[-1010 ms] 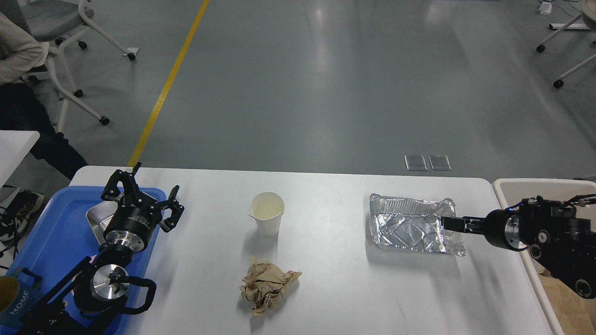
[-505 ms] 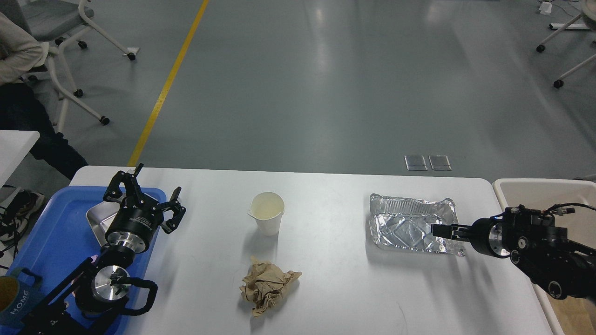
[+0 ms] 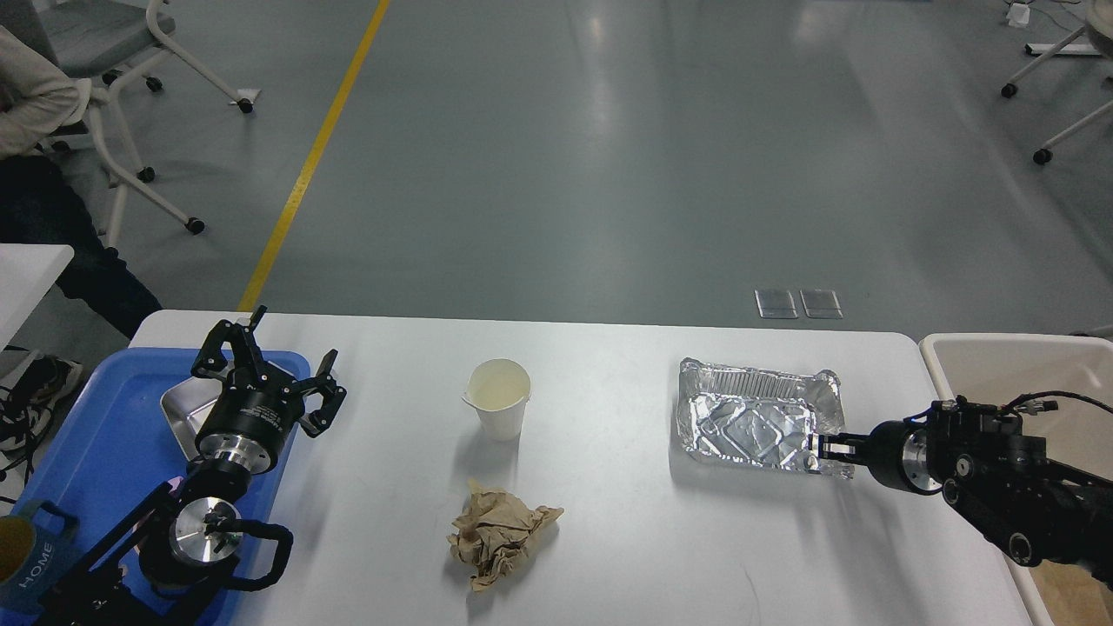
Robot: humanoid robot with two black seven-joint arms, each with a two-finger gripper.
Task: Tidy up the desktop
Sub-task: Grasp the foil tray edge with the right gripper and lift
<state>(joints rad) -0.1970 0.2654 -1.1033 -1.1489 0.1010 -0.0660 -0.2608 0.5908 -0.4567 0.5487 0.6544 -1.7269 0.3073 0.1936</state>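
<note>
The white desktop (image 3: 626, 539) holds a white paper cup (image 3: 498, 400) standing upright in the middle. A crumpled brown paper ball (image 3: 500, 535) lies in front of the cup. A crinkled foil tray (image 3: 748, 422) lies on the right. My right gripper (image 3: 822, 447) is low at the foil tray's front right corner, touching its rim. Its thin fingers are seen side-on, so I cannot tell whether they grip the rim. My left gripper (image 3: 274, 365) is open and empty, over the right edge of the blue tray (image 3: 96, 417).
The blue tray holds a small metal dish (image 3: 187, 404) and a mug marked HOME (image 3: 26, 556). A cream-white bin (image 3: 1000, 356) stands off the desktop's right edge. A seated person (image 3: 35, 104) and wheeled chairs are at the far left.
My right gripper has come down and to the left onto the foil tray's front right corner. The tray has slid a little to the left. The left arm has barely moved.
</note>
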